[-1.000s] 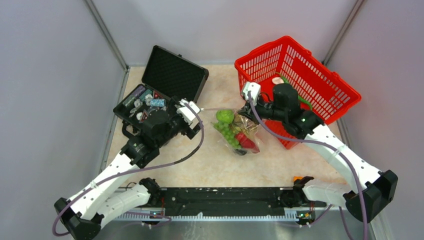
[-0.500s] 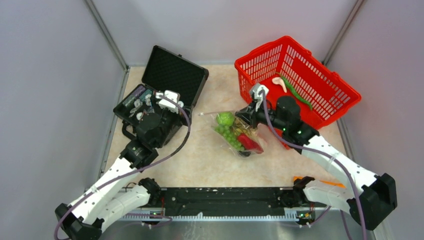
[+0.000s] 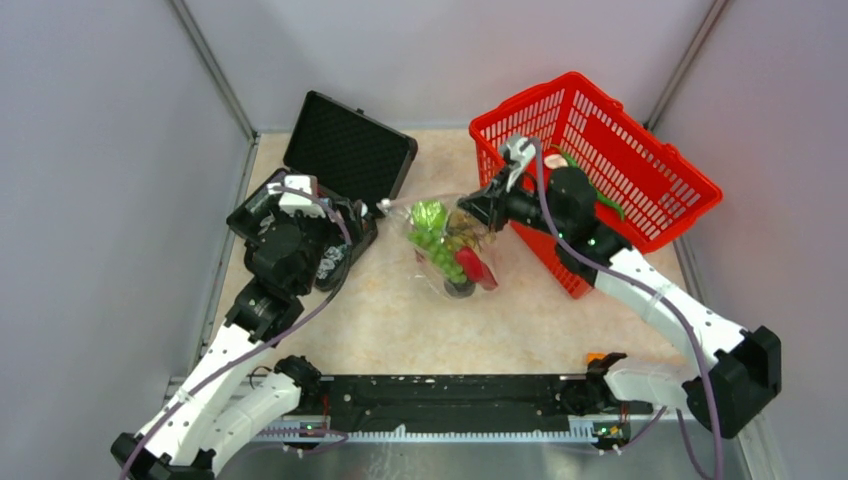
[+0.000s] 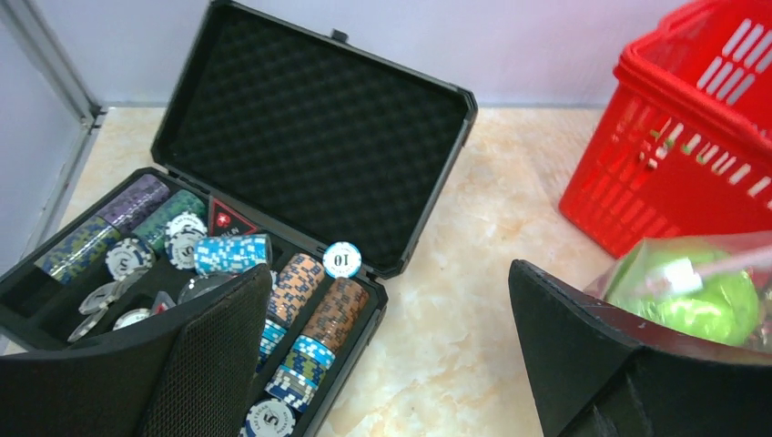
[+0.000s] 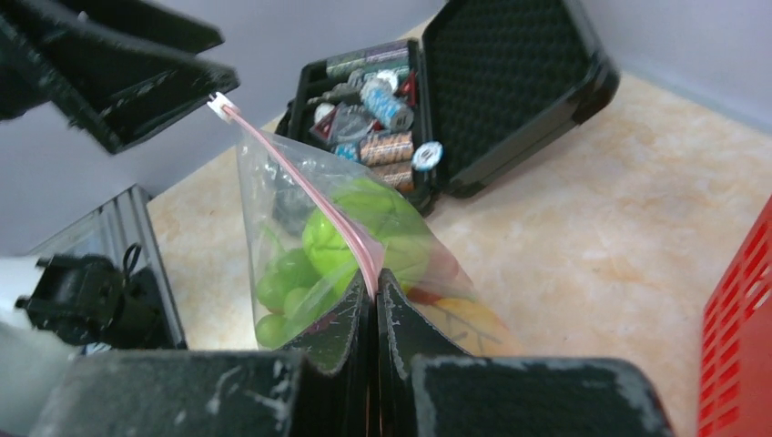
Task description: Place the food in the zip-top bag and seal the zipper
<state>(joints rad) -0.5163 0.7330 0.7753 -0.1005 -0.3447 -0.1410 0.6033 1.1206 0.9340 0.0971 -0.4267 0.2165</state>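
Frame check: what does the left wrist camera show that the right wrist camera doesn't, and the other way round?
Left wrist only: the left gripper open and empty between its fingers, and most of the slotted wall of the basket. Right wrist only: the right gripper shut on the pink zipper of the bag, the white slider at the strip's far end, green grapes inside. Both: the open case of chips and the round green fruit in the bag.
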